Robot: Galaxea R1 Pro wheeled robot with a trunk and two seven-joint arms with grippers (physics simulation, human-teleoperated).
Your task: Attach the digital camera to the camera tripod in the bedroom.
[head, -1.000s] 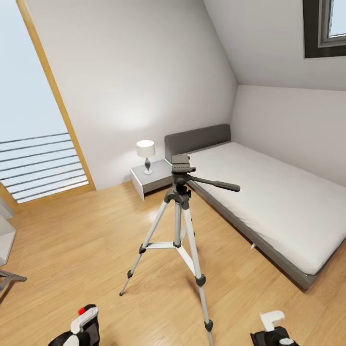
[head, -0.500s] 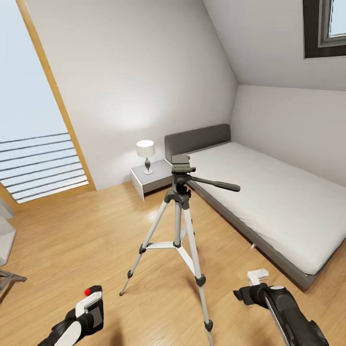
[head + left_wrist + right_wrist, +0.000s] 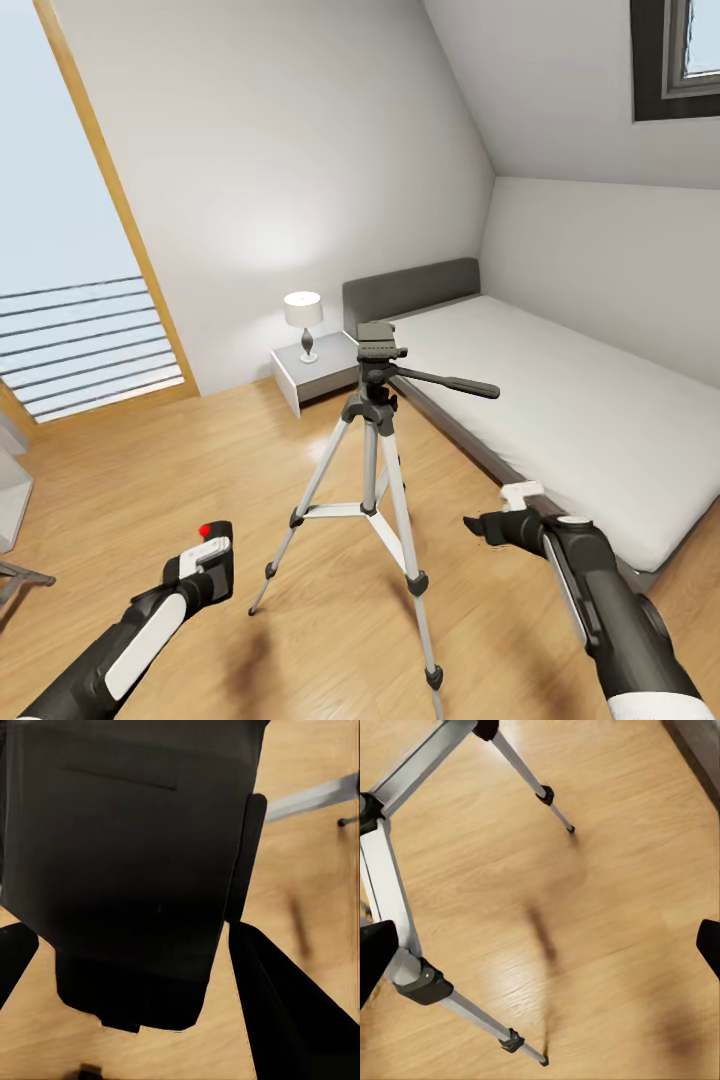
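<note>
The left gripper (image 3: 205, 560) grips the digital camera (image 3: 127, 870); the right gripper (image 3: 490, 525) hangs open-jawed. Next, I reckon, lift it onto the camera tripod (image 3: 375, 400) head.

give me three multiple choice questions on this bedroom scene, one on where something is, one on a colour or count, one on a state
1. Where does the lamp stand?
A. on the nightstand beside the bed
B. on the mattress
C. on the floor under the tripod

2. What colour is the button on top of the digital camera?
A. blue
B. red
C. green

3. What is the state of the right hand?
A. shut on a tripod leg
B. shut on the camera
C. open and holding nothing

Answers:
1. A, since the lamp sits on the low nightstand next to the bed's headboard.
2. B, since a bright red dot shows on top of the camera in the left hand.
3. C, since the right wrist view shows its two fingertips far apart over bare floor, with the camera tripod standing clear of it.
</note>
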